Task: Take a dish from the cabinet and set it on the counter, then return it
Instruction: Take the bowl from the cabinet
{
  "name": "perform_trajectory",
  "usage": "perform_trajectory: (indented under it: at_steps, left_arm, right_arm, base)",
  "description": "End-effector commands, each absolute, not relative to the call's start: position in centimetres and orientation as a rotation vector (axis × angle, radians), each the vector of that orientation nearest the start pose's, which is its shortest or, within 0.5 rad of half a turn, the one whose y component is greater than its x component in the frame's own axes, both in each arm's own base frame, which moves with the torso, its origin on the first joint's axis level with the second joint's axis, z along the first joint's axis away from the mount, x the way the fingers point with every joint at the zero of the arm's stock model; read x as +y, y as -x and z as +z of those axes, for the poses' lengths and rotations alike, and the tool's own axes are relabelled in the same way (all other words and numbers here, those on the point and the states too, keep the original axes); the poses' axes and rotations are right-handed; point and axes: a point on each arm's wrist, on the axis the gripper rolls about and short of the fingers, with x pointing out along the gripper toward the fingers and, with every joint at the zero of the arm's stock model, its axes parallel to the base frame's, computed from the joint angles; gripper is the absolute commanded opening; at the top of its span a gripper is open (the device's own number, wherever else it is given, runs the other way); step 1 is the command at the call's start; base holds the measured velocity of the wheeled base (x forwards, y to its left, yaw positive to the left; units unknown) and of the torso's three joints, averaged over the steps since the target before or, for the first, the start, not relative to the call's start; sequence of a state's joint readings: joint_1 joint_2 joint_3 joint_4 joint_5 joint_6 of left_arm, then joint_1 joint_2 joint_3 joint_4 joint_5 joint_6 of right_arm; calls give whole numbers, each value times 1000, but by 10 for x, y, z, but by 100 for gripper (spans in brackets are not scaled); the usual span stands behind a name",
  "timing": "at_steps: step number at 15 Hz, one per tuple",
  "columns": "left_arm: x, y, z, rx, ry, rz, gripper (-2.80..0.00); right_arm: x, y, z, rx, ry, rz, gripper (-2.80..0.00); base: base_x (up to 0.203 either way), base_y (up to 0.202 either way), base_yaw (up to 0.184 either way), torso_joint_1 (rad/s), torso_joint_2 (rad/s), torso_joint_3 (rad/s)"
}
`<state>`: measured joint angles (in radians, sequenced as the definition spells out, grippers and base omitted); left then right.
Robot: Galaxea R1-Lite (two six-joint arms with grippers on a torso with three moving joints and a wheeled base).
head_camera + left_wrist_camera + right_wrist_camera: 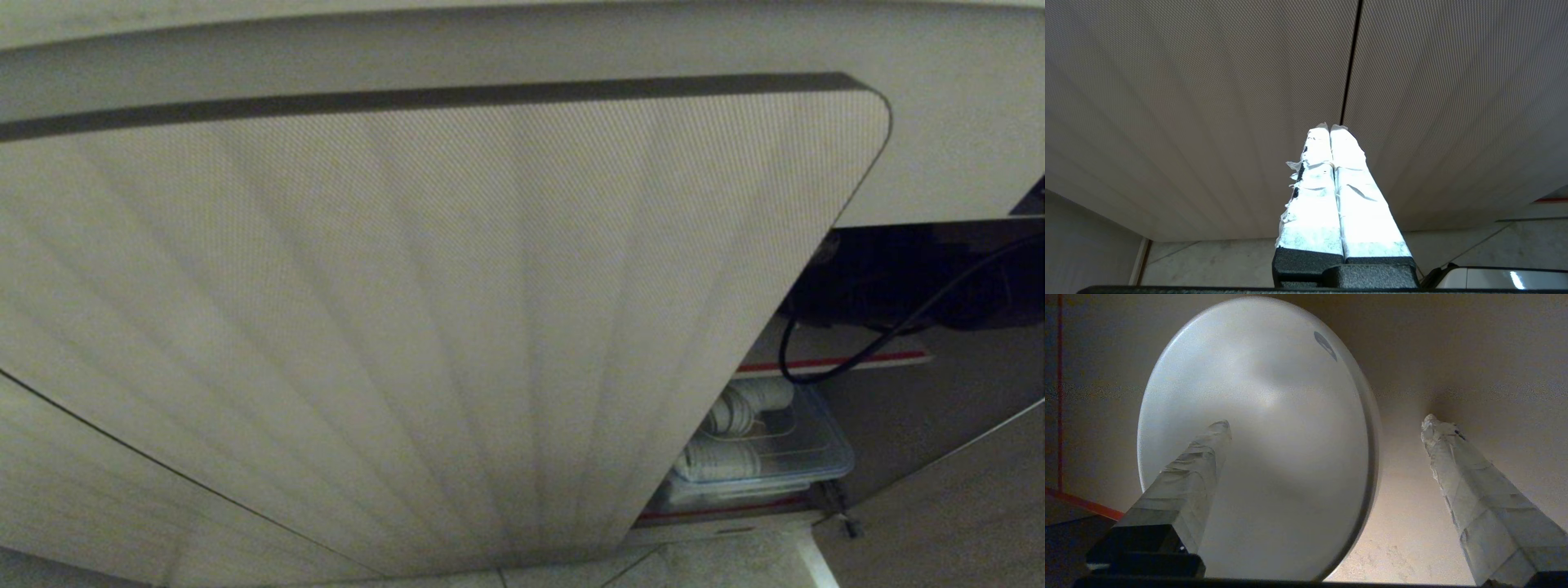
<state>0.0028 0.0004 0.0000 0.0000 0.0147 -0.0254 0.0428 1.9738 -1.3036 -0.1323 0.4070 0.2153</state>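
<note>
The right gripper [1327, 420] stands wide, holding nothing, one finger [1196, 465] across the face of the dish [1257, 437] and the other clear beside its rim. The dish's open face turns toward the gripper, logo near the far rim. The left gripper [1329, 130] is pressed closed, facing the cabinet [1208, 102] doors.

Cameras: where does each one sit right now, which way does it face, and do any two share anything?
Head: low, facing the cabinet door; open bay at right; no arm shows.
Left wrist: behind the shut left end effector, facing the fluted doors.
Right wrist: behind the open right end effector, one finger before the dish.
Shared: head and left wrist both show the fluted doors.
</note>
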Motion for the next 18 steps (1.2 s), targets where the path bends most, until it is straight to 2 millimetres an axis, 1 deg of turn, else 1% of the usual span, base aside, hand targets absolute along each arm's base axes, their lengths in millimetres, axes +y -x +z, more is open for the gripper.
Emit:
perform_trajectory:
  at_steps: [1, 8, 11, 18]
  left_arm:
    - [0, 23, 75, 0, 26, 18, -280]
    - [0, 23, 75, 0, 26, 18, -280]
    - [0, 23, 75, 0, 26, 18, -280]
    - [0, 23, 75, 0, 26, 18, -280]
  right_arm:
    - [26, -388, 175, 576, -305, 382, 0]
    - [26, -390, 175, 565, -295, 381, 0]
    - [26, -393, 181, 505, -281, 390, 0]
    - [31, -393, 183, 485, -240, 413, 0]
  base:
    - [0, 0, 0, 0, 0, 0]
    - [0, 0, 0, 0, 0, 0]
    - [0, 0, 0, 0, 0, 0]
    - [0, 0, 0, 0, 0, 0]
